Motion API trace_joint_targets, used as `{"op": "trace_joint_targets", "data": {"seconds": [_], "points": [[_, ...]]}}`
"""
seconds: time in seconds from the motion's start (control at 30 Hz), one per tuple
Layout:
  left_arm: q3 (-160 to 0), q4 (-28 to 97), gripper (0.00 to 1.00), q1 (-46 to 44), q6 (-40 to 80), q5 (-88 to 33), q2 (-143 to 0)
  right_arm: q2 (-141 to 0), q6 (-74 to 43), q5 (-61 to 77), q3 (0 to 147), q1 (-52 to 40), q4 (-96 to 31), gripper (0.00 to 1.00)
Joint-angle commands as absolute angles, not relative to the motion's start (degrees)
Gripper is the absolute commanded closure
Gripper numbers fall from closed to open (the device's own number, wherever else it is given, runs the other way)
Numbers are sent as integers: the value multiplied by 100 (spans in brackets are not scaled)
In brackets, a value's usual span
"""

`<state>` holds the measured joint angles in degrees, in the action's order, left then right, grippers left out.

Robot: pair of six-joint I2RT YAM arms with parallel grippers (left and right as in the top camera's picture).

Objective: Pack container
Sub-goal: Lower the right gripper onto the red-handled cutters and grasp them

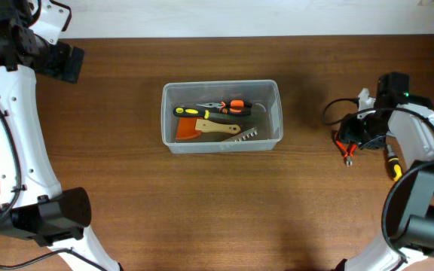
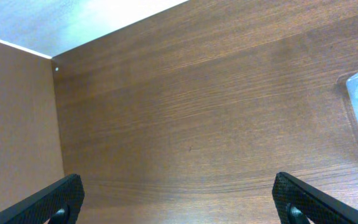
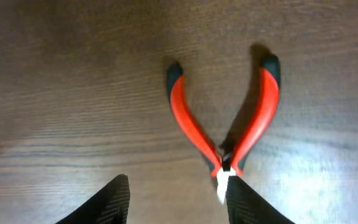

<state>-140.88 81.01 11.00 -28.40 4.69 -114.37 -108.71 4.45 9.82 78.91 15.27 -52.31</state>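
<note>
- Tabletop (image 1: 126, 196) of brown wood fills the overhead view;
- container (image 1: 221, 84), clear plastic, sits at centre frame; inside lie orange-and-black pliers (image 1: 224, 108), an orange scraper (image 1: 187, 129) and a metal comb-like piece (image 1: 246, 135);
- left gripper (image 2: 179, 194), upper left of the overhead frame, is released, jaws spread wide over bare wood;
- right gripper (image 3: 176, 199), right of frame, is released, fingers apart;
- red-handled cutters (image 3: 191, 124) lie on the wood, head just beside one finger.

Open tabletop (image 1: 307, 181) between container (image 1: 217, 84) and pliers (image 1: 345, 150)
</note>
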Motion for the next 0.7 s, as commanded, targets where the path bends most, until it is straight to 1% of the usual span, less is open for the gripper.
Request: {"op": "trace_joint_targets", "data": {"seconds": [0.0, 0.13, 0.2, 0.23, 0.27, 0.53, 0.67], "points": [[-14070, 8106, 1, 1114, -2770, 408, -11426, -11229, 884, 989, 7828, 1461, -5207, 48], [-14070, 8106, 1, 1114, -2770, 408, -11426, -11511, 1074, 899, 7828, 1387, -5151, 49], [-14070, 8106, 1, 1114, -2770, 408, -11426, -11581, 1072, 707, 7828, 1378, -5096, 58], [-14070, 8106, 1, 1114, -2770, 408, -11426, -11614, 1074, 639, 7828, 1376, -5089, 64], [-14070, 8106, 1, 1114, -2770, 408, -11426, -11638, 1070, 615, 7828, 1378, -5087, 65], [-14070, 8106, 1, 1114, -2770, 408, -11426, -11904, 941, 178, 7826, 1339, -5157, 67], [-14070, 8106, 1, 1114, -2770, 408, -11426, -11970, 810, -126, 7826, 1258, -5151, 77]]}}
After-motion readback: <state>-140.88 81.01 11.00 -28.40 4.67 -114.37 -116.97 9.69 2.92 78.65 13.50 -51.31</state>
